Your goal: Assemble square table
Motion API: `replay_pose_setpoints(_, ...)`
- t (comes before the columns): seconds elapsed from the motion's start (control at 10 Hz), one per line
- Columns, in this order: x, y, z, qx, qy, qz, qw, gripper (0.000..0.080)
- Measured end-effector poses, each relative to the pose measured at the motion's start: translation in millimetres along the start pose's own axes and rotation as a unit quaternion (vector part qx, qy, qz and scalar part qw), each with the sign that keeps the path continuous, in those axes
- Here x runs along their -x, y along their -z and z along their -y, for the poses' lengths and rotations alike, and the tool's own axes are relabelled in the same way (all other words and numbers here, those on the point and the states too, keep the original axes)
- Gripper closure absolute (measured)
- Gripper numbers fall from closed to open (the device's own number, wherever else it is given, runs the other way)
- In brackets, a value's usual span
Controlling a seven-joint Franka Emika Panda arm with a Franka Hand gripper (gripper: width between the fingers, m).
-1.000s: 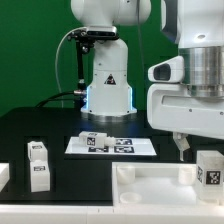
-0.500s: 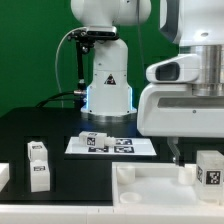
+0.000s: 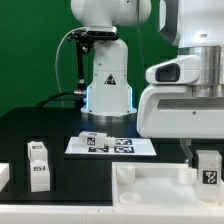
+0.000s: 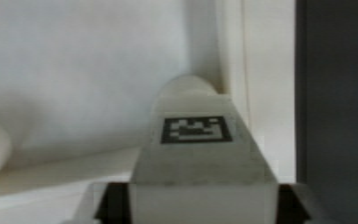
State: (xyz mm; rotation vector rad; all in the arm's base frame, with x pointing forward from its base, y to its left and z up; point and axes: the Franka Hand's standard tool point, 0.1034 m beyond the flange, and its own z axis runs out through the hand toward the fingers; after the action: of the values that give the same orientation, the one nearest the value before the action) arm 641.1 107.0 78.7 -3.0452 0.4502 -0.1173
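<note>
Plainly, the gripper (image 3: pixel 205 158) is closing on an upright white leg (image 3: pixel 209 176) at the exterior view's right edge; in the wrist view this leg, tag facing the camera, fills the gap between the two dark pads (image 4: pixel 112 204); it stands at a corner of the square top (image 3: pixel 150 188), close to the raised rim; two more legs (image 3: pixel 38 175) stand close together at the exterior view's left on the black table (image 3: pixel 40 125); a fourth leg (image 3: pixel 95 139) sits on the marker board (image 3: pixel 125 147)
</note>
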Motion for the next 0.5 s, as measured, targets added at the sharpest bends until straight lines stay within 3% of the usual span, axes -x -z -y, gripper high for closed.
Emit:
replay_pose_setpoints(0.2, -0.7, -0.7, -0.2, 0.0, -0.052, -0.001, 0.999, 0.0515)
replay_pose_setpoints(0.5, -0.6, -1.5, -0.7, -0.002, -0.235, 0.0, 0.972, 0.0515)
